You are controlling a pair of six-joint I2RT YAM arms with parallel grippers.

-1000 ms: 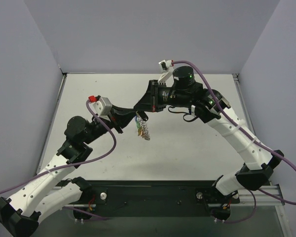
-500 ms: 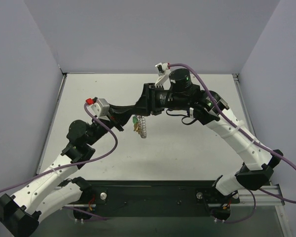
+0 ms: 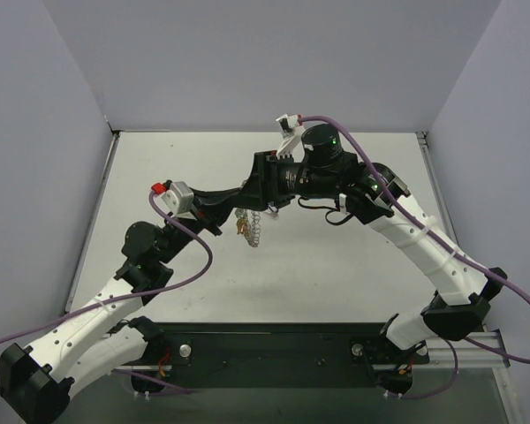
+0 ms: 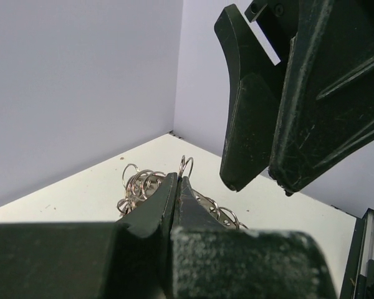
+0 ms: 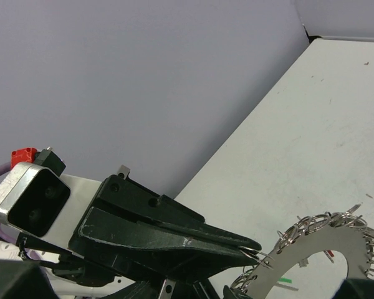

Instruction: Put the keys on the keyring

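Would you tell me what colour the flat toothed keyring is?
The flat toothed metal keyring is silvery, clearest in the right wrist view.

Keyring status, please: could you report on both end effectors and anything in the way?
Left end effector shut on the keyring rim. Right end effector open, close beside it, holding nothing. Nothing else in the way.

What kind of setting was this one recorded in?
Probably a lab robot test cell: plain pale grey-violet walls box in a white tabletop, and a white-and-black left arm and right arm are bolted to a black rail at its near edge.
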